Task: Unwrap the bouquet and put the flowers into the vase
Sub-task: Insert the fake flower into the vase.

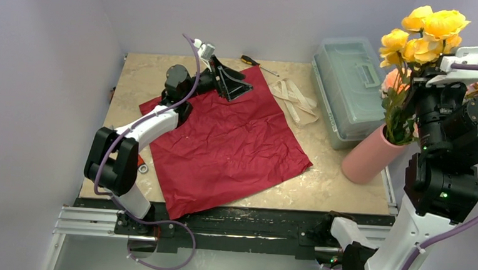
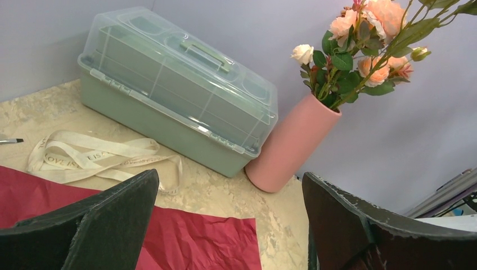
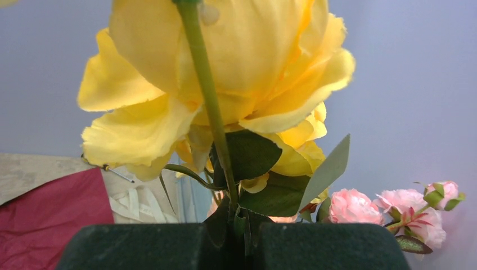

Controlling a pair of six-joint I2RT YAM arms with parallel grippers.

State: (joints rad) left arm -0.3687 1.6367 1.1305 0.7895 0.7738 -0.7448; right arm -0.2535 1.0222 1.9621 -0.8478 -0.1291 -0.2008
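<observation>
Paper [image 1: 229, 150] lies flat on the worktop [image 1: 346, 185] in the top view, left claw [image 1: 230, 81] over its far edge, vase [image 1: 370, 158] at the right edge with flowers [image 1: 428, 31] in it. Left wrist view: claw spread wide, vase just beside the box [image 2: 169, 95]. Right wrist view: right claw [image 3: 243, 244] pinched on a yellow flower's stem [image 3: 208, 95], apparently above the vase.

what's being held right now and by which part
The right gripper is shut on the yellow artificial roses, pinching their thin green stem below the blooms. The left gripper is open, holding nothing.
</observation>
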